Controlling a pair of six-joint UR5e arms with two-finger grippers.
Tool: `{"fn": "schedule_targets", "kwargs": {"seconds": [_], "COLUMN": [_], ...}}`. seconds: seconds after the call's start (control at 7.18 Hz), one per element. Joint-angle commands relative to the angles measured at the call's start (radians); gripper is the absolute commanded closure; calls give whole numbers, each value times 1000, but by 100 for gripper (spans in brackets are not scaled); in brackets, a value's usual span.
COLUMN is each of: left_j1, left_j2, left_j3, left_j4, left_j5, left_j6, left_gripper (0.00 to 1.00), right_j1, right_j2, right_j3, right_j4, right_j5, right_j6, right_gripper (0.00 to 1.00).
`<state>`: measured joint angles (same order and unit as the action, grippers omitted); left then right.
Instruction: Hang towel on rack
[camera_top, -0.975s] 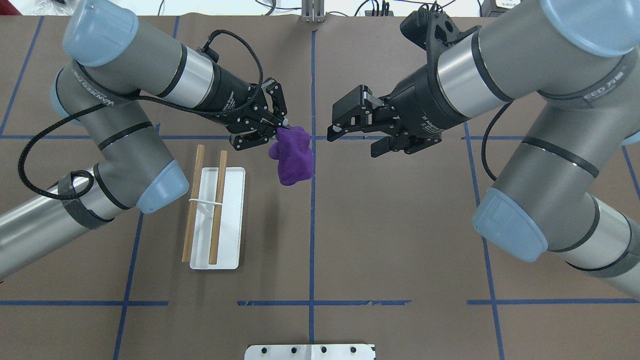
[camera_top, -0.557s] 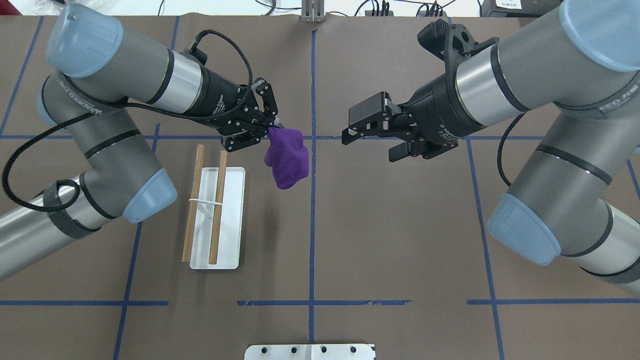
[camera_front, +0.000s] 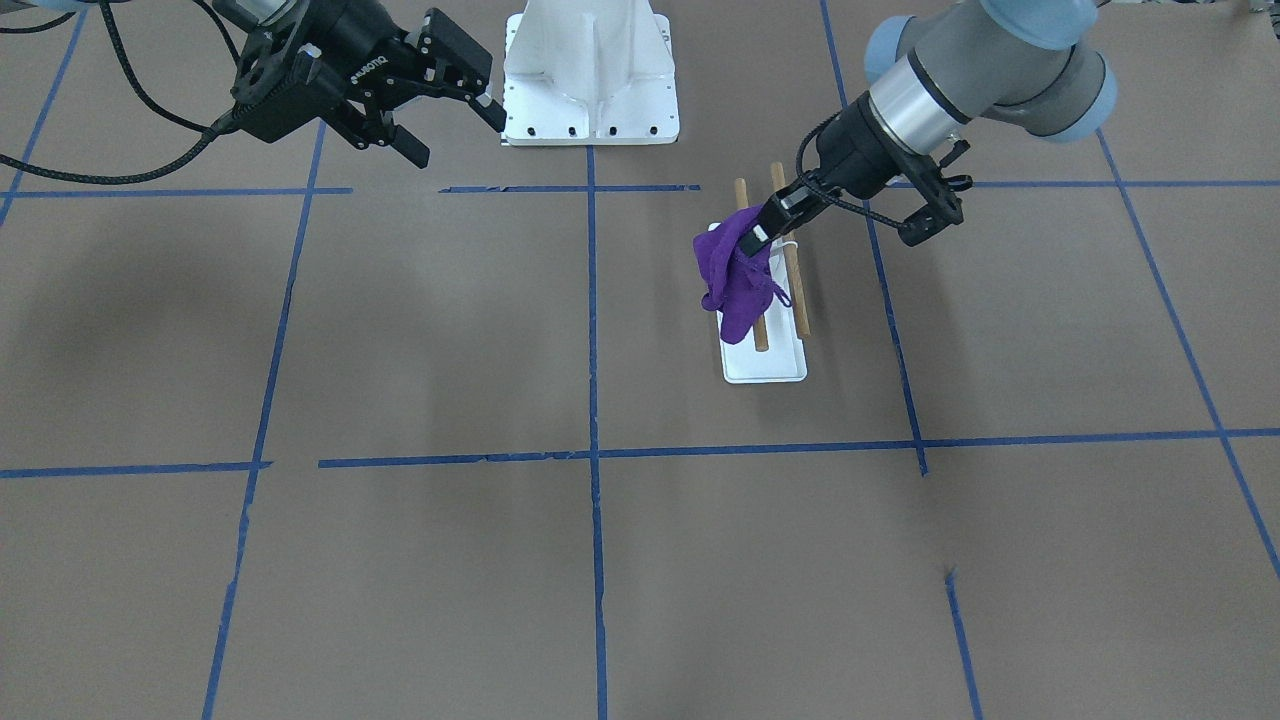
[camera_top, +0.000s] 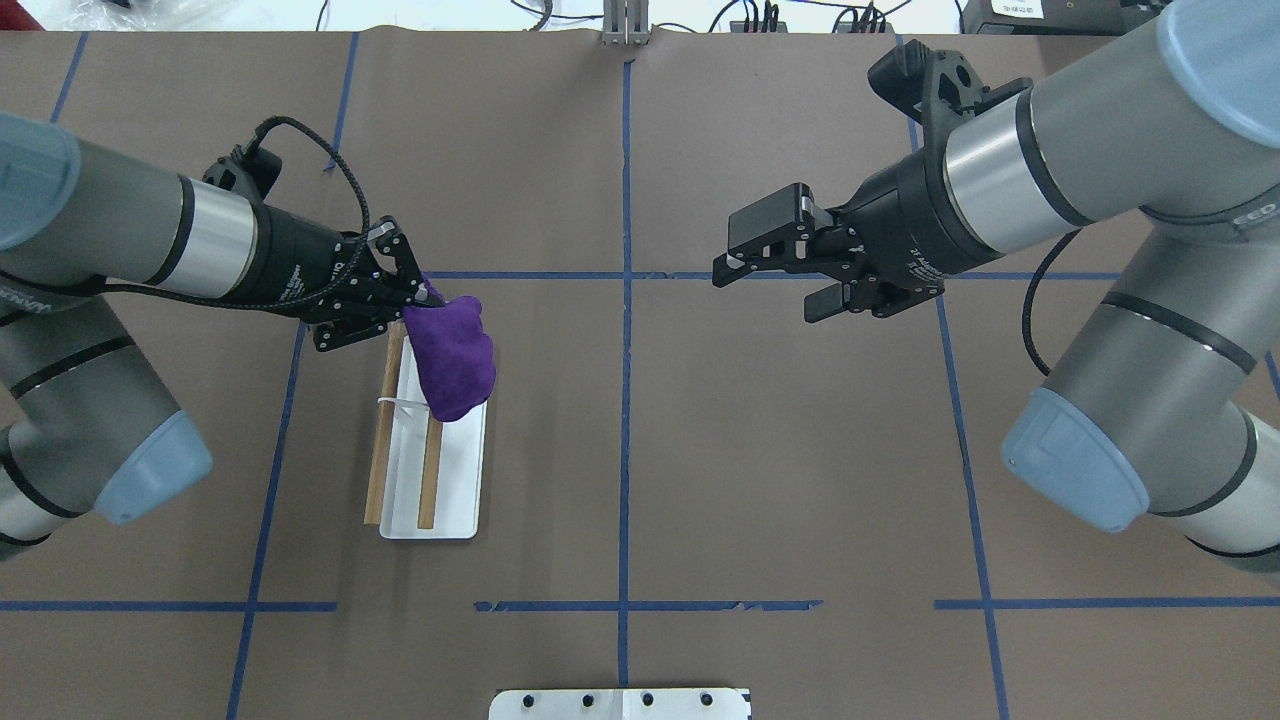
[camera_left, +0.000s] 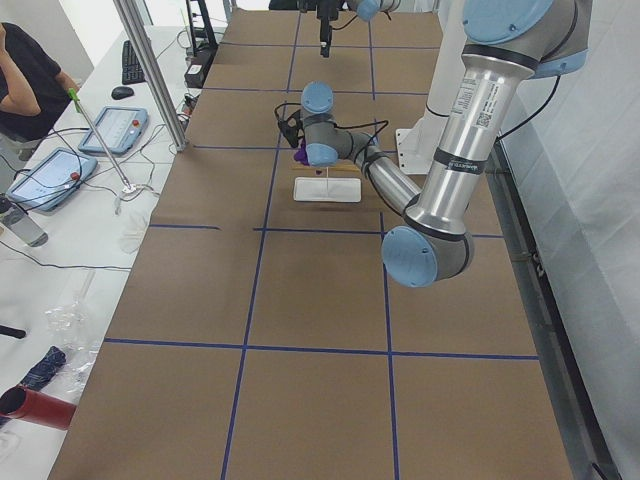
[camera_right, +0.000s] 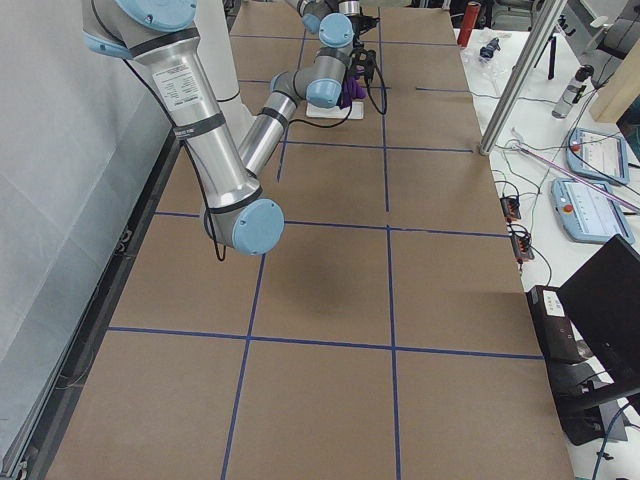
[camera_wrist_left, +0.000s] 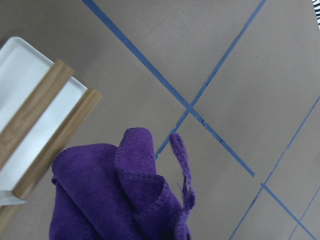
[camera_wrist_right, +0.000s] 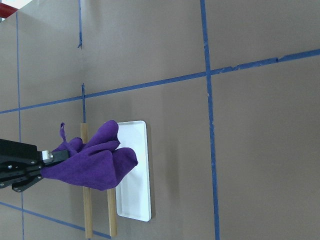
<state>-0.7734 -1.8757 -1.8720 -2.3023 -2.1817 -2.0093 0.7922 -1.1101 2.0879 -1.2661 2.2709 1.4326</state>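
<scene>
The left pincer (camera_top: 420, 294) is closed narrowly on a top corner of the purple towel (camera_top: 455, 355), which hangs from it in a bunched fold. Compared with a second ago, this pincer has been carried away from the counter's centre line and toward the rack (camera_top: 376, 470). The towel, formerly held beside the rack's far end and clear of it, is now seen in the overhead view above that end. It covers the far stretch of the dowel nearer the centre and part of the white base plate (camera_top: 462, 500). Whether the cloth already rests on a dowel or is only suspended above it cannot be told. The transport step is judged nearly finished; lowering and draping are judged still to be done, since the cloth is still gripped.

The right pincer (camera_top: 768, 290) is spread wide and holds nothing. It has been drawn back toward its own side, well apart from the towel, above the brown counter (camera_top: 780, 480).
</scene>
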Motion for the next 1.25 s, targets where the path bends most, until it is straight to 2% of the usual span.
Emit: {"fn": "schedule_targets", "kwargs": {"seconds": [0.0, 0.56, 0.84, 0.98, 1.11], "left_j1": [-17, -18, -12, -11, -11], "left_j2": [93, 125, 113, 115, 124], "left_j3": [-7, 14, 30, 42, 68], "left_j4": [-2, -3, -3, -3, -43], "left_j5": [-7, -6, -6, 2, 3], "left_j6": [56, 58, 58, 57, 64], "left_gripper": [100, 100, 25, 27, 18], "right_j1": [12, 13, 13, 13, 16], "right_j2": [-8, -14, -16, -20, -22], "right_j3": [6, 11, 11, 11, 9], "right_j4": [1, -1, -1, -1, -1], "right_j5": [4, 2, 2, 1, -1], "right_j6": [-1, 0, 0, 0, 0], "right_gripper": [0, 0, 0, 0, 0]}}
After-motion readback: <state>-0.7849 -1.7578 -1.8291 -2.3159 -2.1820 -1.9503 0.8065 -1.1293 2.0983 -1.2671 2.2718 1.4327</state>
